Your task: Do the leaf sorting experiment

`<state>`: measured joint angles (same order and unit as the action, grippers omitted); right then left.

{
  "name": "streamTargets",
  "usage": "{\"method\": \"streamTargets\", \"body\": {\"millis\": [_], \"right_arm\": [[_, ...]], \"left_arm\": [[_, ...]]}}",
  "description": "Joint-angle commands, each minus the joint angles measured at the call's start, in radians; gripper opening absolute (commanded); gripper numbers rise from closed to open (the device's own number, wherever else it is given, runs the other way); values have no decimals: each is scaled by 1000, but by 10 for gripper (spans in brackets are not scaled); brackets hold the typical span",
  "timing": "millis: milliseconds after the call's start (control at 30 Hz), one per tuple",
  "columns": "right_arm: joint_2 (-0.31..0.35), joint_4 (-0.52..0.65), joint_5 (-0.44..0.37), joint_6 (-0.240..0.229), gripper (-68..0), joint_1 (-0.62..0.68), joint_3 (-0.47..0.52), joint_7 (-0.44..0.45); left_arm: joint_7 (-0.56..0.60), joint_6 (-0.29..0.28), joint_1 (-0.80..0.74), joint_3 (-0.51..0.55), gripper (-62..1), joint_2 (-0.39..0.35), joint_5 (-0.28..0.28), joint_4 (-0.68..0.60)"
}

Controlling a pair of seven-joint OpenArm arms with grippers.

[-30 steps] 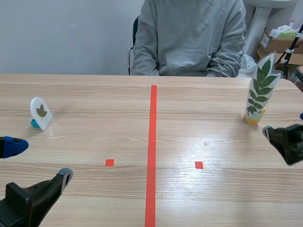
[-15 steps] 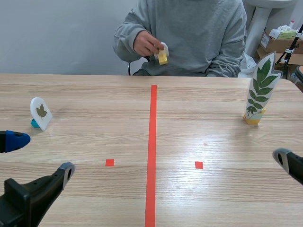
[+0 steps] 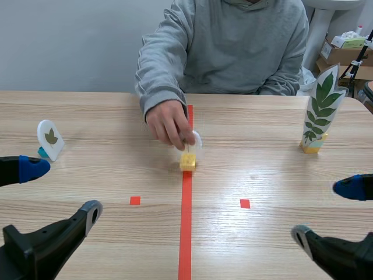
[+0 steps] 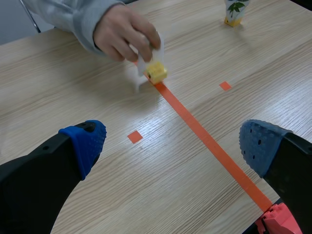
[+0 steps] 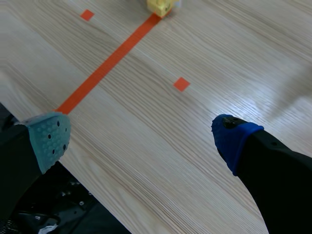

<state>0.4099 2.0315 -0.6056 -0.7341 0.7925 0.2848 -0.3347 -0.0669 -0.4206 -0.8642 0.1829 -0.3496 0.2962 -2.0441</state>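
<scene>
A small yellow-based card (image 3: 187, 161) is being set on the red centre line by a person's hand (image 3: 170, 123), at twelve o'clock from the robot. The left gripper (image 3: 61, 189) and right gripper (image 3: 326, 211) are held low, fingers spread wide, with nothing between them. No reach should be made until the hand is clear. The leaf, hidden under it, should then be matched to the round card (image 3: 49, 139) at nine o'clock or the tall card (image 3: 319, 108) at two o'clock, and the base gripped squarely.
</scene>
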Motion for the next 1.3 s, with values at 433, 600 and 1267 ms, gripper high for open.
{"method": "streamTargets", "body": {"millis": [433, 600, 1267], "right_arm": [[8, -4, -12, -11, -85, -11, 2, 30], [8, -4, -12, -11, -85, -11, 2, 30], [8, -4, -53, -11, -85, -11, 2, 29]], "left_arm": [[-12, -2, 3, -2, -24, 5, 6, -5], [-12, -2, 3, -2, -24, 5, 7, -5], [-12, -2, 3, -2, -24, 5, -1, -5]]}}
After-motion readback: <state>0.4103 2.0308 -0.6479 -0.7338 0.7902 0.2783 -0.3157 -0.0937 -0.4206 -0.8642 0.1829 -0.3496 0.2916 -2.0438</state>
